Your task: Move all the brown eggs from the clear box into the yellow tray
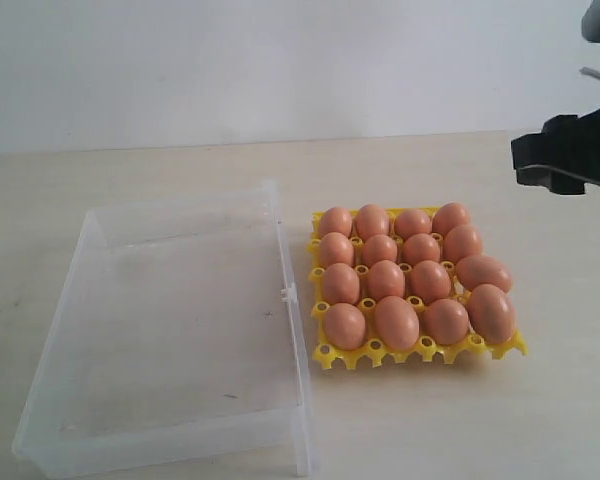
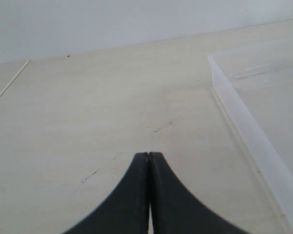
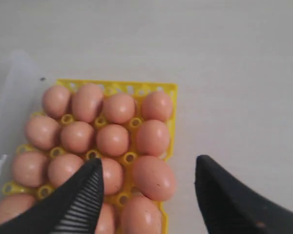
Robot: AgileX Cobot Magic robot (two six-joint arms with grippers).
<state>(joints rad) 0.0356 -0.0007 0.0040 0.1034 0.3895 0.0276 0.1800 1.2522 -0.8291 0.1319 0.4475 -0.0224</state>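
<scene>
- Sixteen eggs (image 1: 386,280) sit in the tray (image 1: 425,349), one to each cell, four rows of four.
- In the tray's right-hand column as the exterior view shows it, the two eggs nearest the camera lean over instead of standing on end.
- The tray lies on the table (image 1: 180,165) just beside the box (image 1: 292,400), on the side with the tab (image 1: 288,293).
- The box lies left of the tray in the exterior view, its walls low and see-through.
- Right gripper (image 3: 147,163): jaws wide apart and gripping nothing. It hangs over bare table to the right of the tray, clear of the eggs.
- Left gripper (image 2: 149,157): jaws pressed together with nothing between them. It is well above bare table, with the box wall off to one side.
</scene>
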